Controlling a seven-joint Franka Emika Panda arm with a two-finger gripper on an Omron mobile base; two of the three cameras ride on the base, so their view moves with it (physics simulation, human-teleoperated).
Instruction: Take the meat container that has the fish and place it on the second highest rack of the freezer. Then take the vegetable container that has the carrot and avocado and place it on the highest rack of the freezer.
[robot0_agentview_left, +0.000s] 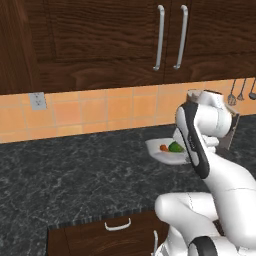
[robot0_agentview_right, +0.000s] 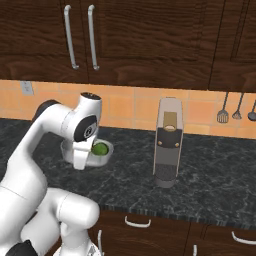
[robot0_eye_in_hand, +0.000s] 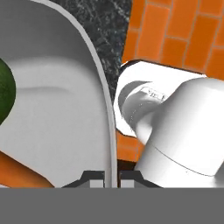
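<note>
While the arm bends over it, counter (robot0_agentview_left: 75, 180): dark marbled stone below an orange tiled wall.
Coffee machine (robot0_agentview_right: 167, 145): upright on the counter, well right of the tray.
Tray (robot0_agentview_left: 162, 155): white, near the wall, with the carrot (robot0_agentview_left: 163, 148) and avocado (robot0_agentview_left: 175, 147) side by side inside.
Gripper (robot0_eye_in_hand: 111, 178): fingers clamped tight on the tray's rim, one tip either side.
</note>
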